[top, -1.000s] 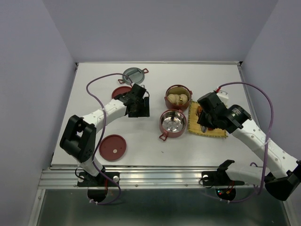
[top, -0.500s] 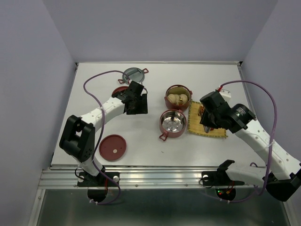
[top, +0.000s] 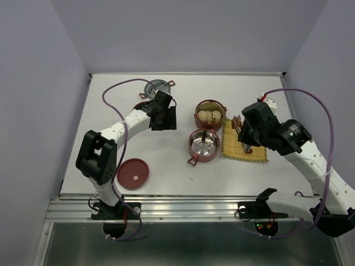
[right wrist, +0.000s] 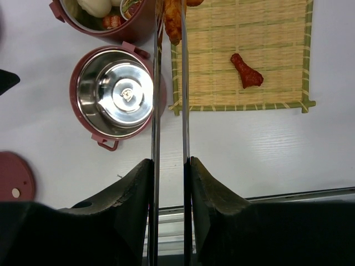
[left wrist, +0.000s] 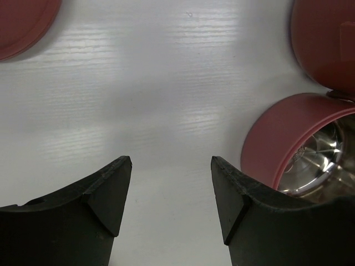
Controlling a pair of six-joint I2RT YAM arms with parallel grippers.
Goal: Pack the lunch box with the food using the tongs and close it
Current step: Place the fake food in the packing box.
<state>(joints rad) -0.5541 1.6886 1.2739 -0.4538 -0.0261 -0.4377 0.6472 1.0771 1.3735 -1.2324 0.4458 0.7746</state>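
My right gripper (right wrist: 170,160) is shut on the tongs (right wrist: 156,83), whose two silver arms run straight ahead. An orange-brown fried food piece (right wrist: 173,25) sits between their tips, over the mat's corner beside the filled lunch box bowl (right wrist: 138,25). That bowl (top: 210,114) holds pale buns. The empty steel-lined bowl (right wrist: 115,97) stands left of the tongs. A red drumstick-like piece (right wrist: 247,72) lies on the yellow mat (right wrist: 277,33). My left gripper (left wrist: 171,160) hangs open over bare table, left of the empty bowl (left wrist: 294,149). The flat red lid (top: 133,173) lies near the front left.
A grey lid (top: 157,87) lies at the back, with a red round piece (top: 142,106) partly under my left arm. The right arm (top: 288,138) hangs over the mat's right side. The table's front rail (top: 183,208) runs below.
The right arm has risen, lifting the tongs over the mat's left part. The left gripper swung slightly toward the back.
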